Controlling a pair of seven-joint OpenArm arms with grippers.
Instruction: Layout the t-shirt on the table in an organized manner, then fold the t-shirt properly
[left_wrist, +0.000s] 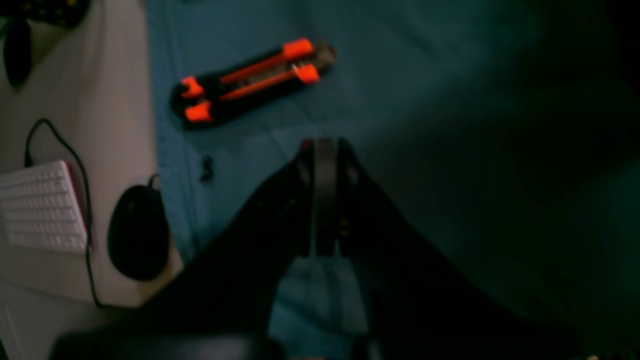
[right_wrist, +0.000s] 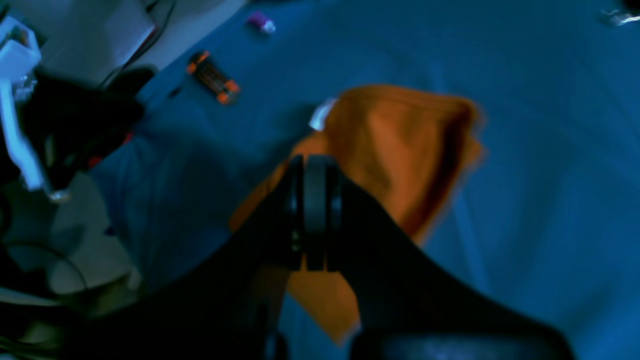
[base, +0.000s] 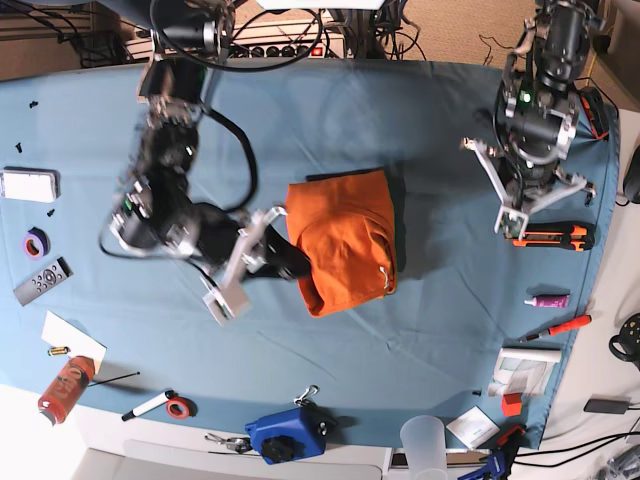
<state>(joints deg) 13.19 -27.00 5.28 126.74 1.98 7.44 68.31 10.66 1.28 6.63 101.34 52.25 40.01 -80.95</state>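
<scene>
Lying mid-table, the t-shirt (base: 345, 240) is already a compact folded packet on the blue-teal cloth of the table (base: 420, 330), roughly centred between the two arms.

Orientation: long axis runs from the far side of the table toward the near side in the base view, tilted slightly. The small white tag (base: 383, 272) shows at the near corner on the left arm's side. One long edge looks doubled over and a little uneven.

Right gripper (right_wrist: 315, 167): jaws together, nothing between them, poised at the packet's edge on its own side; whether it touches the fabric cannot be told.

Left gripper (left_wrist: 325, 150): jaws together, empty, well apart from the shirt, above bare cloth near an orange-and-black tool (base: 548, 236).

Risks, as judged:
- Closed right fingers dragging on the top layer as the arm moves off, pulling the fold open or skewing the packet.
- Any push from that side sliding the packet across the wrinkled cloth instead of flattening it.
- Left arm sweeping low and knocking the tool or the red-handled screwdriver (base: 560, 327) nearby.
</scene>
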